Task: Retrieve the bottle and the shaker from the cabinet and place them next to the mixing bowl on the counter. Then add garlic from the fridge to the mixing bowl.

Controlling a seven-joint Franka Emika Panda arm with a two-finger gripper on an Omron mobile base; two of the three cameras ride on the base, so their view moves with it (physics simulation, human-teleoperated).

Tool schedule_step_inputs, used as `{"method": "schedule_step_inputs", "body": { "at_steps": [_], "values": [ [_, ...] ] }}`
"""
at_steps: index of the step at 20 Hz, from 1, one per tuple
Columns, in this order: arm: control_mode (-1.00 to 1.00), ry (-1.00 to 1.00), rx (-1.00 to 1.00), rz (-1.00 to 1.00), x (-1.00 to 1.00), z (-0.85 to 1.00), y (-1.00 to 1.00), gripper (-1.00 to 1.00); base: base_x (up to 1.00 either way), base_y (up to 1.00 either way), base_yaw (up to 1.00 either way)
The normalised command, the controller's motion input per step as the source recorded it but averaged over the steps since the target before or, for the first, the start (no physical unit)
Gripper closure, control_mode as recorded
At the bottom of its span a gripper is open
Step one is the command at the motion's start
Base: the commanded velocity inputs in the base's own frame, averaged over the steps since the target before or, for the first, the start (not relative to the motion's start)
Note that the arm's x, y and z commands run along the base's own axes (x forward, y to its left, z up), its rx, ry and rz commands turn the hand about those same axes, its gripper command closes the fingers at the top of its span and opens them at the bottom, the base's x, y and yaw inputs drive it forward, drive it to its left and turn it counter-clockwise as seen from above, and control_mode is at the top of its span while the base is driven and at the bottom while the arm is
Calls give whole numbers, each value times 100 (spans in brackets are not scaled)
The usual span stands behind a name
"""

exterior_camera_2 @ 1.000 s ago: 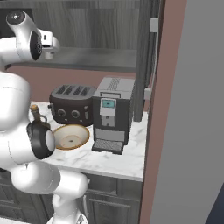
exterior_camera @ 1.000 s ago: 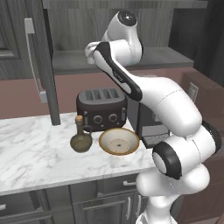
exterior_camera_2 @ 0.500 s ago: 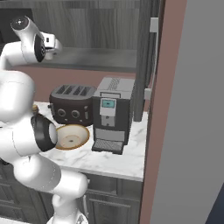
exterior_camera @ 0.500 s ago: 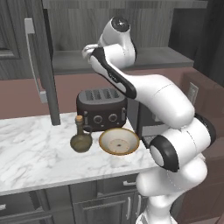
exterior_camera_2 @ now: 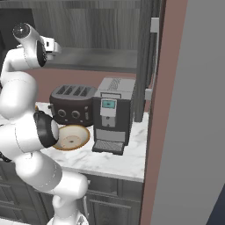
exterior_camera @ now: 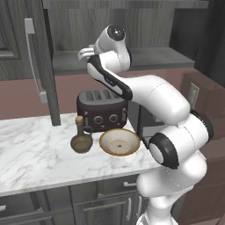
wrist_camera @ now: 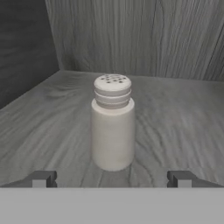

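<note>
Shaker (wrist_camera: 112, 122) stands upright on the cabinet shelf (wrist_camera: 175, 122), dead ahead of us and centred between our spread fingertips (wrist_camera: 43, 179), which have not reached it yet; our gripper (wrist_camera: 112, 179) is released and grasps nothing. The bottle (exterior_camera: 81, 137) already sits on the counter (exterior_camera: 30, 154) just beside the mixing bowl (exterior_camera: 119, 142), so we judge the shaker is the step in hand.

The main risk we see is pushing forward a little off-centre: one finger would nudge the tall, narrow shaker and tip it or skid it toward the back wall. Closing too high, around the ridged cap, could let it slip out on the way down.

Room on the shelf is generous, with bare boards on both sides and the side wall well apart to the left. Leaving is tighter: we must clear the shelf's front lip, the open cabinet door (exterior_camera: 41, 61) to our left, and the toaster (exterior_camera: 102, 110) below.
</note>
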Motion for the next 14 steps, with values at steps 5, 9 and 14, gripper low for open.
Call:
{"method": "schedule_step_inputs", "body": {
  "at_steps": [5,9,14],
  "values": [
    [-100,0,4,1,1,0,0,-100,0,0,0],
    [-100,0,0,0,13,0,0,-100,0,0,0],
    [-100,0,0,0,24,0,0,-100,0,0,0]
  ]
}}
